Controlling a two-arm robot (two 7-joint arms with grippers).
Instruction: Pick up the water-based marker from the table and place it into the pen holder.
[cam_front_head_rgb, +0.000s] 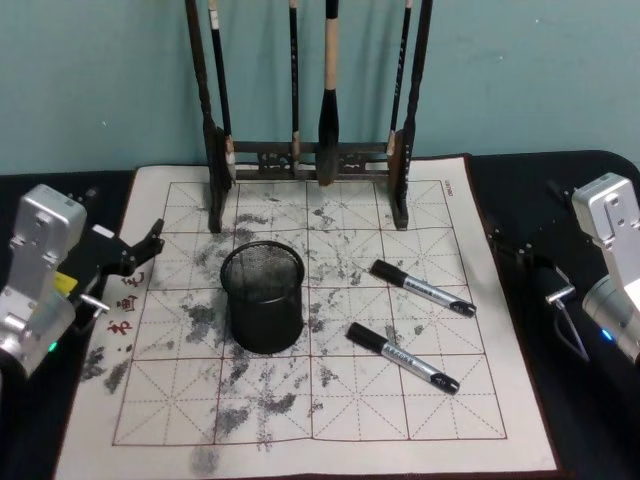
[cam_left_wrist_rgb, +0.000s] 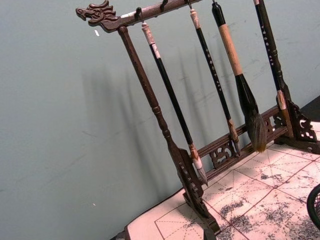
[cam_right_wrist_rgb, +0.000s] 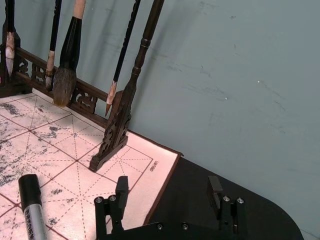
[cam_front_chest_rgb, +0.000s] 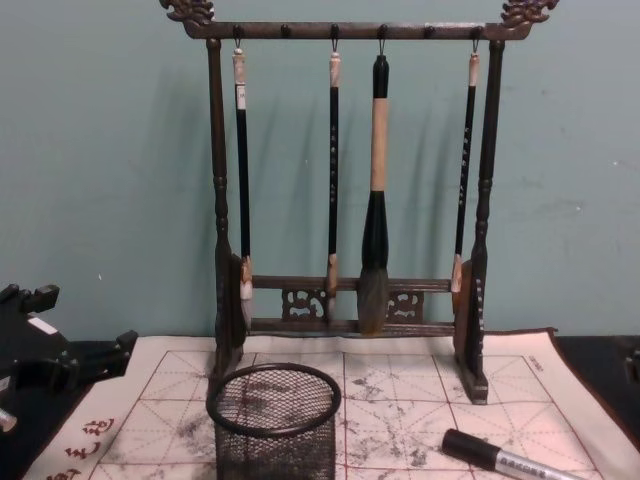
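Observation:
Two water-based markers with black caps and silver-grey barrels lie on the white mat (cam_front_head_rgb: 480, 400) to the right of the pen holder, one farther back (cam_front_head_rgb: 423, 287) and one nearer (cam_front_head_rgb: 402, 357). In the right wrist view one marker (cam_right_wrist_rgb: 31, 210) shows, and in the chest view one marker (cam_front_chest_rgb: 500, 458) lies low at the right. The pen holder (cam_front_head_rgb: 263, 298) (cam_front_chest_rgb: 275, 420), a black mesh cup, stands upright left of the mat's centre. My left gripper (cam_front_head_rgb: 150, 255) (cam_front_chest_rgb: 80, 325) hovers open at the mat's left edge. Over the dark table off the mat's right edge, my right gripper (cam_right_wrist_rgb: 168, 187) (cam_front_head_rgb: 520, 250) is open and holds nothing.
A tall dark wooden brush rack (cam_front_head_rgb: 310, 155) (cam_front_chest_rgb: 350, 320) with several hanging brushes stands along the mat's back edge, in front of a teal wall. The mat's front part is bare, with grey ink stains and red grid lines.

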